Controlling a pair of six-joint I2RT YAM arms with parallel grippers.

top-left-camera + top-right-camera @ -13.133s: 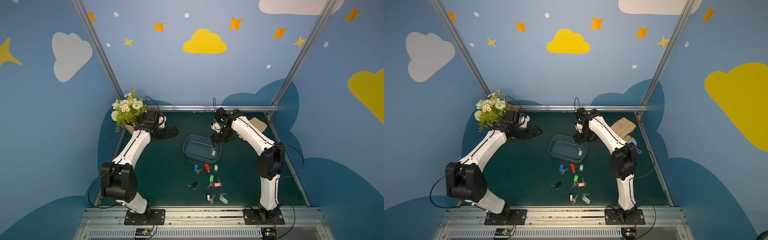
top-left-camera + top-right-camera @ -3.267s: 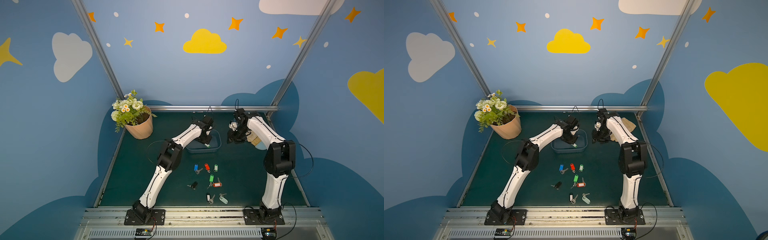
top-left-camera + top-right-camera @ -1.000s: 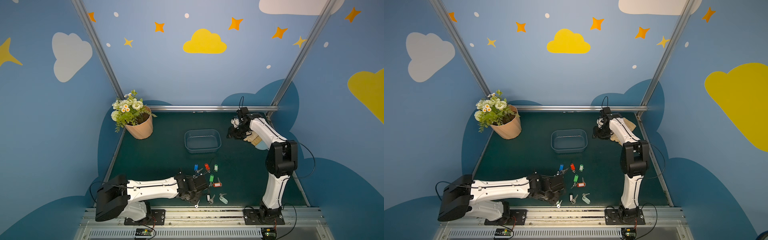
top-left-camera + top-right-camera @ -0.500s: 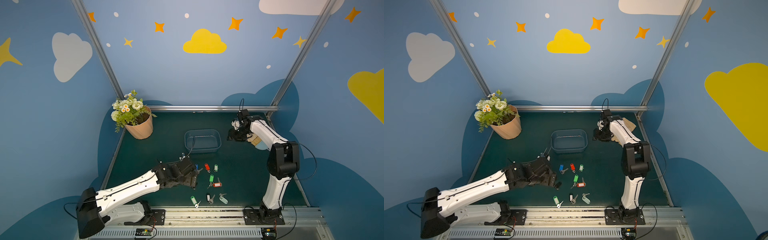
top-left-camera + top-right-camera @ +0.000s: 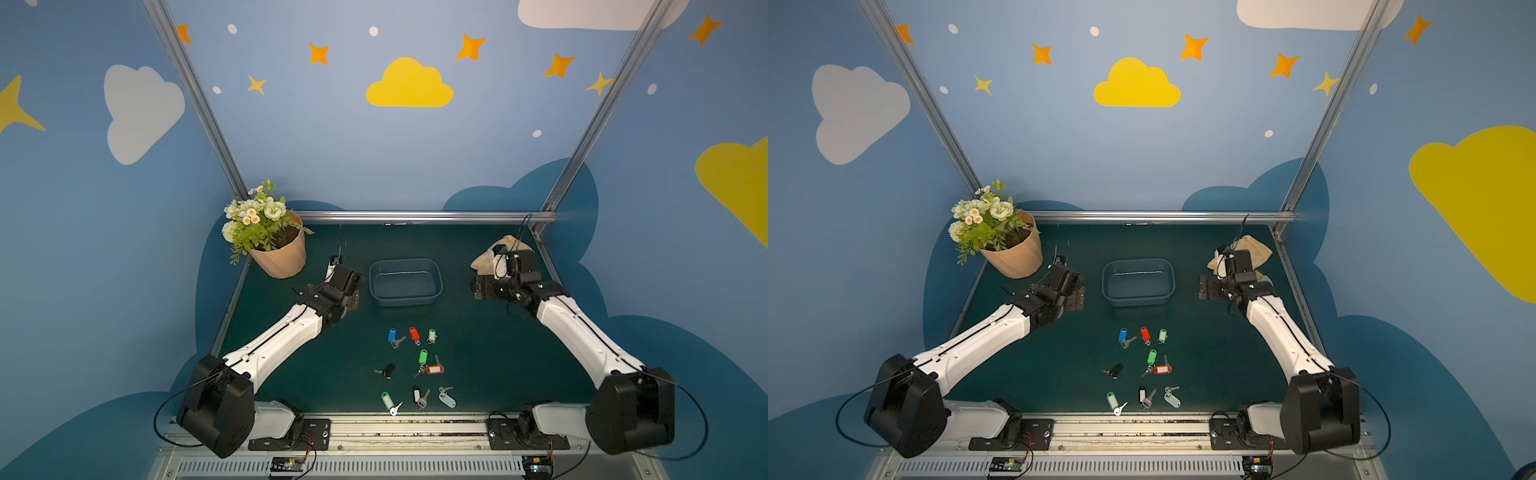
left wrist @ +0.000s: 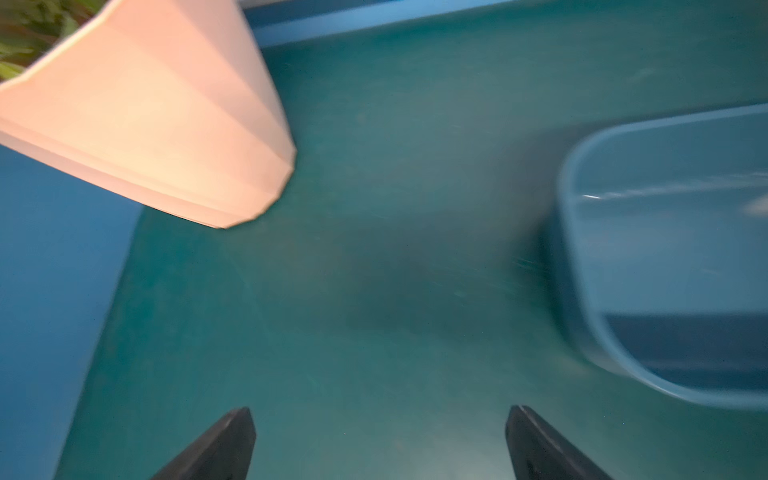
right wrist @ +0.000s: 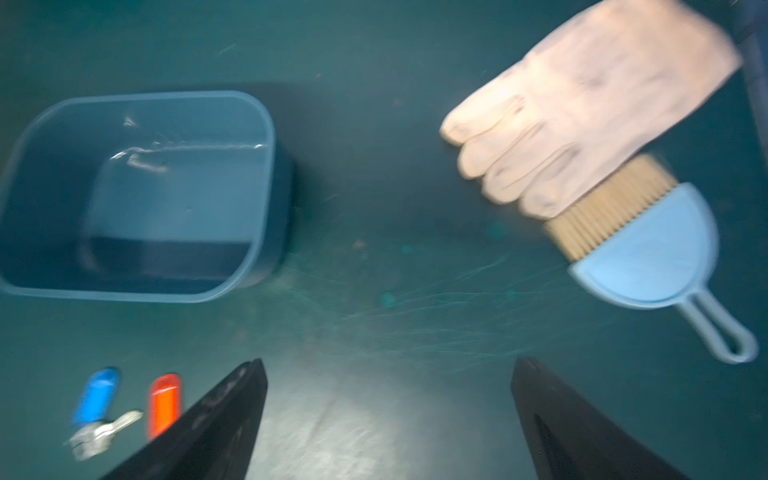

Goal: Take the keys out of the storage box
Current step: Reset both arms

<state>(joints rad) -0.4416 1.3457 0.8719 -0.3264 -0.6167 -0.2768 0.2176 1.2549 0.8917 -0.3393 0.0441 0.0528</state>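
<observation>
No readable text, number, brand or sign is showing in any view. The small silver metal keys with oblong coloured plastic tags (image 5: 422, 356) are appearing too small in both top views, and too blurred in the right wrist view, for any writing to be made out.

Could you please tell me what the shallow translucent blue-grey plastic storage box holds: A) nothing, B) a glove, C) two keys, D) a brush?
A: the storage box shows only its bare floor in both top views, and the silver keys with coloured plastic tags lie outside it on the green mat.
</observation>
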